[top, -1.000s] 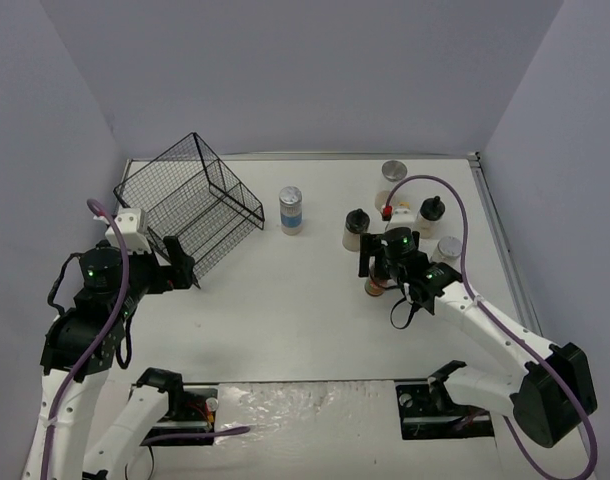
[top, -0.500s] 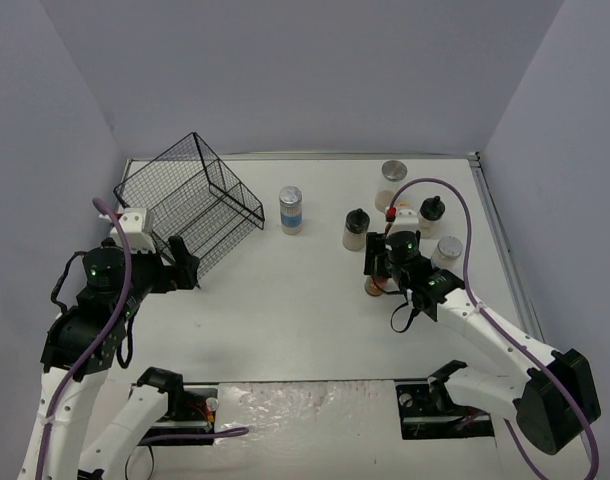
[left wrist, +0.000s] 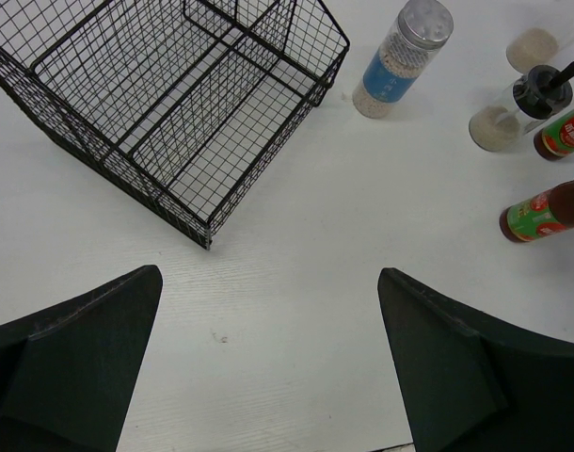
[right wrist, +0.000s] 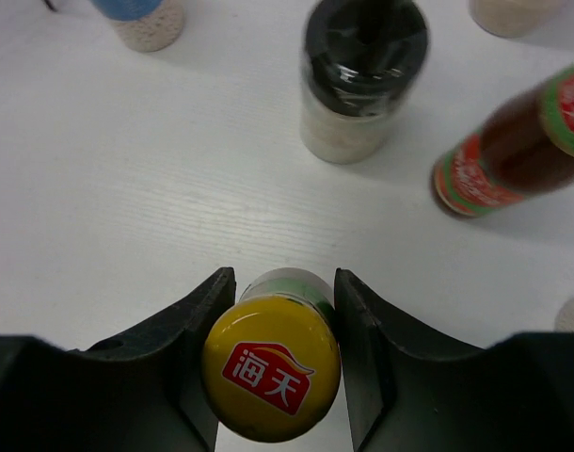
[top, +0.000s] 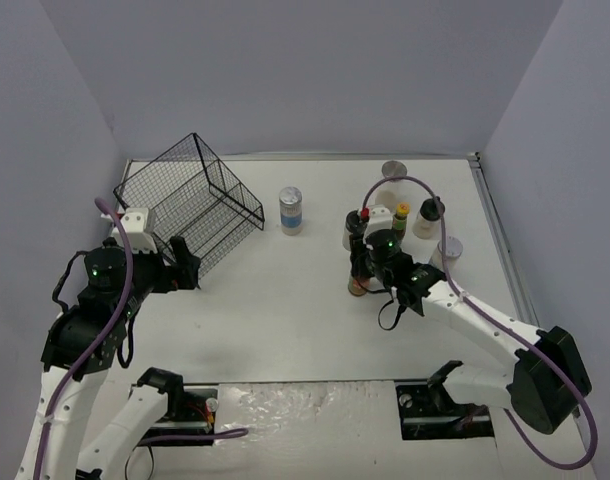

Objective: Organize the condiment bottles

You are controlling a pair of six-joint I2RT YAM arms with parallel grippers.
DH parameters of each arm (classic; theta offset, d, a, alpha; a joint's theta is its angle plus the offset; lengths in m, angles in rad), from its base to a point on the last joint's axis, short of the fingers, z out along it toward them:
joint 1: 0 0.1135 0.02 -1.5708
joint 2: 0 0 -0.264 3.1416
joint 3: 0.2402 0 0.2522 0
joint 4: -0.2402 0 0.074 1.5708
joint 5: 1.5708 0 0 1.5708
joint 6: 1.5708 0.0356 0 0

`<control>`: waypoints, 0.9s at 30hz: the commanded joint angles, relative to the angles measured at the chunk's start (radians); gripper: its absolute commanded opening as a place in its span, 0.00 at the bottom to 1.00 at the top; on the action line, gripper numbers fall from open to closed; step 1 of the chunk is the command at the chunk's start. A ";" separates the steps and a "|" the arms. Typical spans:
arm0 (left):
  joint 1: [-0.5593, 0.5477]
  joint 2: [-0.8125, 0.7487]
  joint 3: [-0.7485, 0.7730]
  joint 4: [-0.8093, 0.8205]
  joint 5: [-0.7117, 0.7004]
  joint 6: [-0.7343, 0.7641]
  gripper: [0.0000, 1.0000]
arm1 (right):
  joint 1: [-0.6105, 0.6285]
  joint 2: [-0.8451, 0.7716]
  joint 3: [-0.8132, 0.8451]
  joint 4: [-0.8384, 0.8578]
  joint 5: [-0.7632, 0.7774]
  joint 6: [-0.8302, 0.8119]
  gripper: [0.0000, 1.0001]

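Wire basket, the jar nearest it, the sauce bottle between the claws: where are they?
Basket (left wrist: pixel 118 160), left wrist view, near wall.
Jar (top: pixel 290 212), top view, blue label.
Sauce bottle (right wrist: pixel 271 379), right wrist view, yellow cap.

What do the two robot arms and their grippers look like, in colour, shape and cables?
The left arm and right arm have white links and bulky black joints, each with a small green light. A purple cable loops along each arm. The left gripper and right gripper each have two matte black fingers, broad and wedge-shaped, with no visible markings.
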 commanded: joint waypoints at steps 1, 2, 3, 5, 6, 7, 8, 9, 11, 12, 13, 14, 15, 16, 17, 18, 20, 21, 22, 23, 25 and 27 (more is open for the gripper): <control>-0.012 -0.013 0.019 0.027 -0.033 0.013 0.97 | 0.115 0.121 0.179 0.174 -0.019 -0.048 0.00; -0.016 -0.014 0.019 0.023 -0.040 0.011 0.97 | 0.132 0.150 0.229 0.198 -0.022 -0.058 0.00; -0.018 -0.016 0.019 0.018 -0.041 0.008 0.97 | 0.151 0.203 0.268 0.210 -0.025 -0.073 0.00; -0.021 -0.017 0.019 0.013 -0.041 -0.002 0.97 | 0.185 0.259 0.337 0.228 -0.030 -0.098 0.00; -0.024 -0.018 0.018 0.011 -0.041 -0.007 0.97 | 0.197 0.325 0.377 0.251 -0.049 -0.112 0.00; -0.026 -0.022 0.015 0.011 -0.041 -0.014 0.97 | 0.209 0.372 0.413 0.264 -0.058 -0.120 0.00; -0.028 -0.026 0.011 0.013 -0.041 -0.022 0.97 | 0.222 0.412 0.448 0.273 -0.063 -0.125 0.00; -0.030 -0.029 0.009 0.015 -0.041 -0.029 0.97 | 0.235 0.451 0.483 0.286 -0.067 -0.133 0.00; -0.035 -0.035 -0.003 0.017 -0.035 -0.046 0.97 | 0.256 0.516 0.550 0.303 -0.077 -0.143 0.00; -0.036 -0.037 -0.009 0.017 -0.033 -0.055 0.97 | 0.265 0.534 0.569 0.311 -0.086 -0.148 0.00; -0.037 -0.038 -0.012 0.018 -0.031 -0.057 0.97 | 0.278 0.558 0.592 0.318 -0.090 -0.149 0.00; -0.041 -0.040 -0.013 0.016 -0.029 -0.060 0.97 | 0.284 0.590 0.625 0.323 -0.094 -0.153 0.00; -0.043 -0.042 -0.015 0.012 -0.029 -0.065 0.97 | 0.291 0.607 0.645 0.323 -0.100 -0.155 0.00; -0.044 -0.044 -0.016 0.010 -0.031 -0.065 0.97 | 0.297 0.626 0.663 0.321 -0.101 -0.157 0.00; -0.044 -0.048 -0.017 0.006 -0.033 -0.065 0.97 | 0.306 0.650 0.686 0.318 -0.101 -0.160 0.00; -0.044 -0.049 -0.017 0.002 -0.033 -0.065 0.97 | 0.309 0.663 0.687 0.318 -0.101 -0.162 0.00; -0.051 -0.052 -0.019 -0.001 -0.035 -0.067 0.97 | 0.317 0.687 0.702 0.321 -0.102 -0.158 0.00; -0.053 -0.054 -0.019 -0.004 -0.036 -0.068 0.97 | 0.320 0.694 0.699 0.325 -0.102 -0.153 0.00; -0.053 -0.053 -0.019 -0.006 -0.036 -0.068 0.97 | 0.322 0.695 0.694 0.328 -0.102 -0.150 0.00; -0.055 -0.053 -0.019 -0.008 -0.036 -0.070 0.97 | 0.322 0.694 0.682 0.331 -0.100 -0.146 0.00; -0.056 -0.048 -0.020 -0.009 -0.035 -0.074 0.97 | 0.322 0.684 0.669 0.327 -0.088 -0.139 0.08; -0.058 -0.044 -0.024 -0.005 -0.032 -0.076 0.97 | 0.322 0.675 0.656 0.320 -0.078 -0.138 0.19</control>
